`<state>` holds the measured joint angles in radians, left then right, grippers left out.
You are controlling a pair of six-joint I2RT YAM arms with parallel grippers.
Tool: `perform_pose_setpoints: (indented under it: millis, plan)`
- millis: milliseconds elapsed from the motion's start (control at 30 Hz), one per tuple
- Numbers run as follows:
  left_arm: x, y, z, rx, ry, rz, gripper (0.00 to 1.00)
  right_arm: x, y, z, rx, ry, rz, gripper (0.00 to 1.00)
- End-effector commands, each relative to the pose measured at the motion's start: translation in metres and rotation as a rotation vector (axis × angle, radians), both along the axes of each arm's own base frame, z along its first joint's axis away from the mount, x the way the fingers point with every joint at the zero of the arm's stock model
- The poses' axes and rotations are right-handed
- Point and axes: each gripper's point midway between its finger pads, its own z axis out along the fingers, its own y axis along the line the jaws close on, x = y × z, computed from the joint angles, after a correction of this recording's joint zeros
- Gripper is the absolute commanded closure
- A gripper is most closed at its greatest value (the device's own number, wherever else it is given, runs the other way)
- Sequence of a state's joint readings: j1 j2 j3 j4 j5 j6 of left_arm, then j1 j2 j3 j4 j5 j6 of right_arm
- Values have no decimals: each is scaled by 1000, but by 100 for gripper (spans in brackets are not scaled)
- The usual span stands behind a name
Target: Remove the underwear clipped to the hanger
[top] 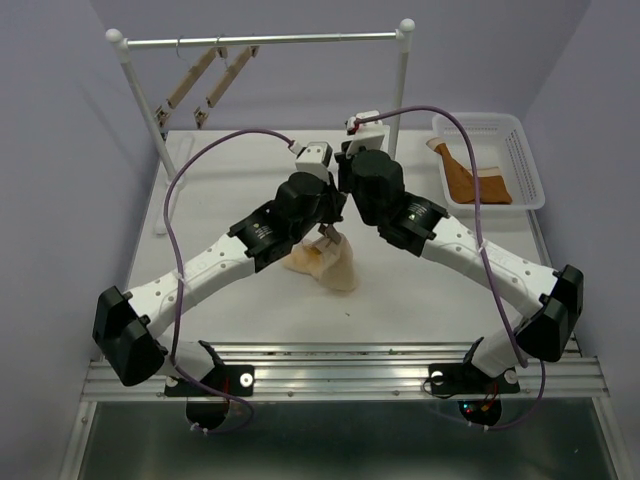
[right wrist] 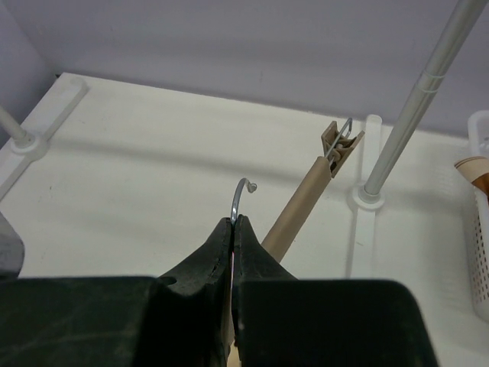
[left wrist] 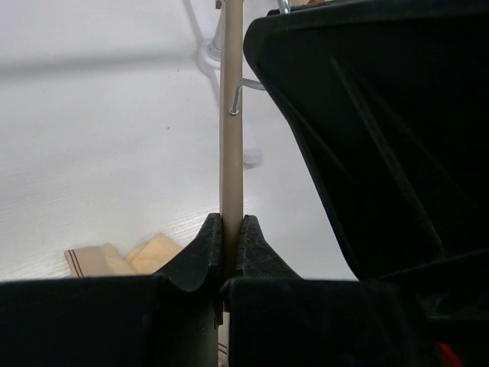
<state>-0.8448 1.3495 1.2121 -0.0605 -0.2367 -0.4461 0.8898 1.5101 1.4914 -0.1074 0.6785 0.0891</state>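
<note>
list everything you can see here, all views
underwear: 1, pale beige, clipped to the hanger under the grippers
hanger: 1, light wood with clips, held above the table centre
hook: 1, thin metal, on that hanger
spare hangers: 2, light wood, hanging on the rack rod, back left
rack: 1, white posts and metal rod, back of table
basket: 1, white, back right
cloth: 1, orange-brown, in the basket
table: 1, white, under everything
arms: 2, white and black with purple cables, near edge to centre
left gripper: 1, black, shut on the hanger's bar
right gripper: 1, black, shut on the hook
</note>
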Motion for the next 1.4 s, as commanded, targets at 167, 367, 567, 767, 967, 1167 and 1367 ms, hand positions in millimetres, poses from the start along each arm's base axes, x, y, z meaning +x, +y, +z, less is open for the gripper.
perform_pose_setpoints:
  millis: [167, 367, 567, 767, 967, 1167, 1367]
  plan:
    - [6, 6, 40, -57, -94, 98, 100, 7, -6, 34, 229, -49, -113, 99]
    - [6, 13, 60, -131, -147, 130, 100, -3, 11, 38, 305, -30, 5, 54]
    - [5, 19, 67, -190, -164, 141, 100, -9, 13, 41, 314, -21, 83, 22]
    - [17, 38, 61, -266, -131, 152, 100, -17, 2, 49, 391, 13, 261, 0]
    - [18, 55, 74, -378, -179, 112, 100, -10, -26, 26, 480, 135, 418, 0]
    - [5, 51, 92, -474, -216, -11, 100, -29, -19, 22, 627, 167, 780, 0]
    - [-10, 41, 102, -515, -226, -120, 100, -60, -10, 32, 658, 89, 1027, 0]
